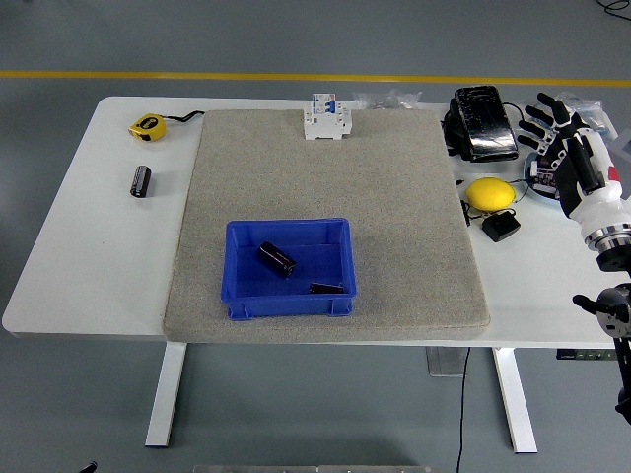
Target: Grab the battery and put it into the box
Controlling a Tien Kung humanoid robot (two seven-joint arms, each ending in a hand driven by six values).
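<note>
Hovering at the table's (79, 197) right edge: the right hand (564, 158), fingers (540, 110) spread wide and holding nothing, well apart from the blue box (289, 267) near the front of the grey mat (394, 197). Lying inside the box already: one dark battery (277, 258), plus a smaller dark piece (328, 289), possibly a second battery, too small to tell. Resting on bare table left of the mat, below the yellow tape measure (148, 125): another battery (141, 181), untouched. Judging the placing step finished for one battery and the hand standing clear; likely calling next for a long reach across to that left battery, then closing around it.
</note>
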